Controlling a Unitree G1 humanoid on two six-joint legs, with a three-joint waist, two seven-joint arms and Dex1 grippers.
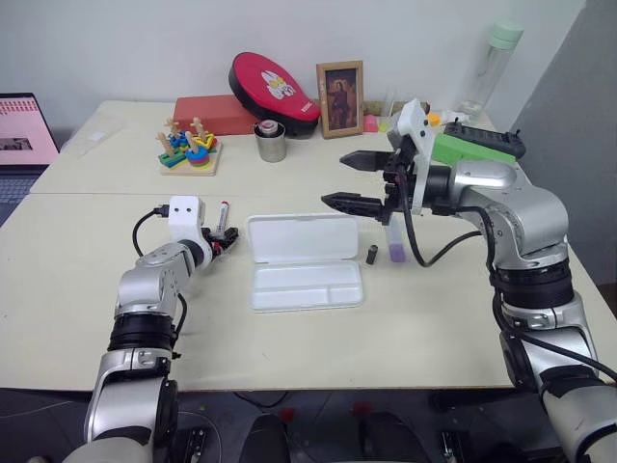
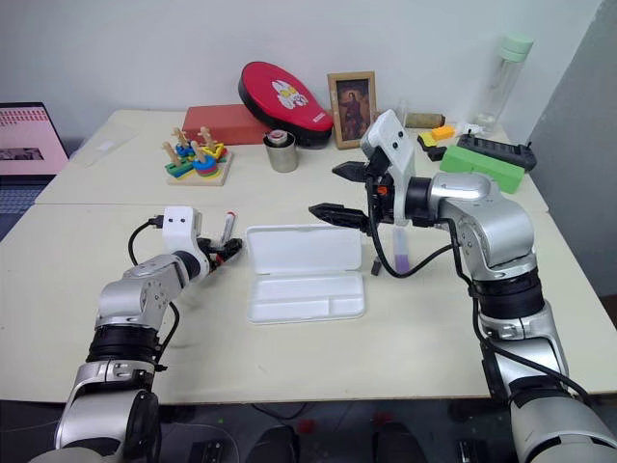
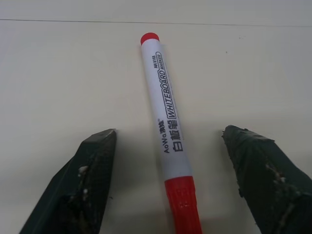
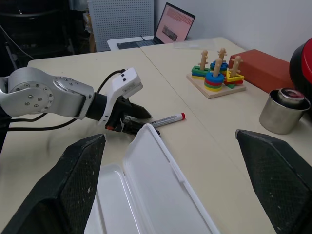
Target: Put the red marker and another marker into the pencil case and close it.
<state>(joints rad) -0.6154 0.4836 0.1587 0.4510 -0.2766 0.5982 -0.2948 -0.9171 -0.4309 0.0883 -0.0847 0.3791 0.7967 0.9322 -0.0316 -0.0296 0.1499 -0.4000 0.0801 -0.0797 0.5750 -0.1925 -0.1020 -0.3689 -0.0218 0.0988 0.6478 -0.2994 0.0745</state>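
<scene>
Head view: the case lies open at centre frame, tray empty. One red marker lies left of it on the table; one purple marker and one black stub sit right of it. The right gripper hovers above, jaws wide apart, empty.

Left wrist view: the left gripper straddles the red marker, fingers apart, not touching.

Right wrist view: the left gripper sits at the marker's capped end.

Risk: a grip this near the cap could let the barrel pivot or roll away.
</scene>
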